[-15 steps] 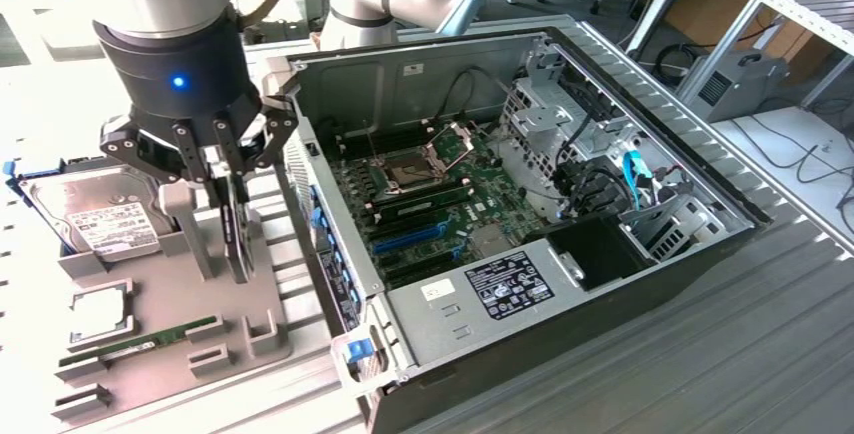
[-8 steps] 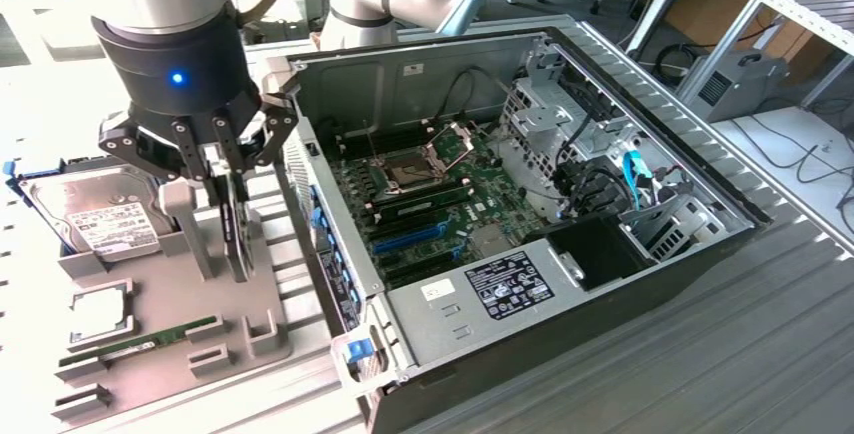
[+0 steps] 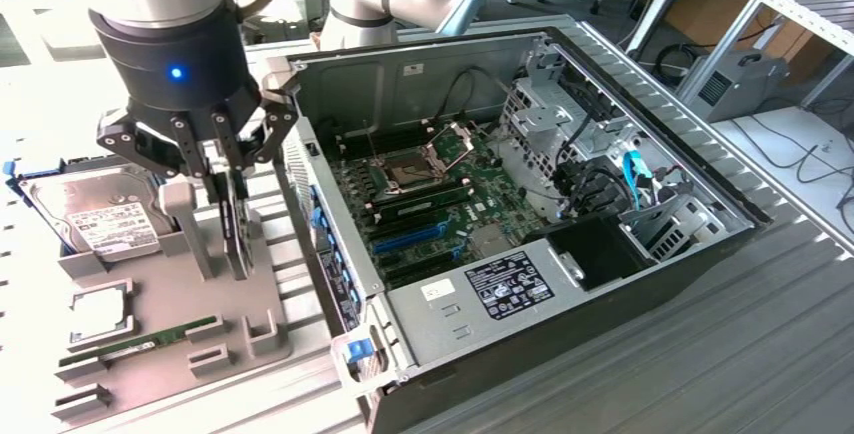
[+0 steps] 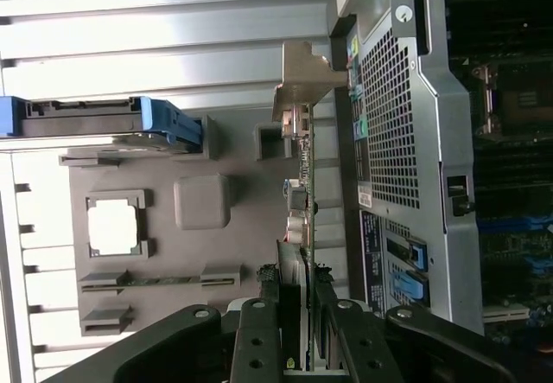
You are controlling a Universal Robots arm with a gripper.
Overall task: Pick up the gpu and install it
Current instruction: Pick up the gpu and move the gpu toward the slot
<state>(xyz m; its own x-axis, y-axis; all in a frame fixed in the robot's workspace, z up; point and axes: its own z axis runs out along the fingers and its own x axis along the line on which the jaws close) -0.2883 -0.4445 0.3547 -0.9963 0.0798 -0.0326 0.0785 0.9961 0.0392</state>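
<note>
— When the exterior view's lower left is taken first, what is seen?
— A grey tray [image 3: 160, 319] is seen, with a RAM stick [image 3: 140, 340] laid in a near slot.
— And the gripper [image 3: 230, 192]?
— It is clamped on the gpu [image 3: 240, 249], which is held upright above the tray; its silver bracket [image 4: 304, 76] is shown at one end.
— Farther back?
— A hard drive [image 3: 100, 216] is kept at the exterior view's left, and the motherboard [image 3: 441, 209] is exposed inside the computer case [image 3: 400, 79].

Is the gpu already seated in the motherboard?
No, the gpu is held above the gray holder outside the case.
</note>
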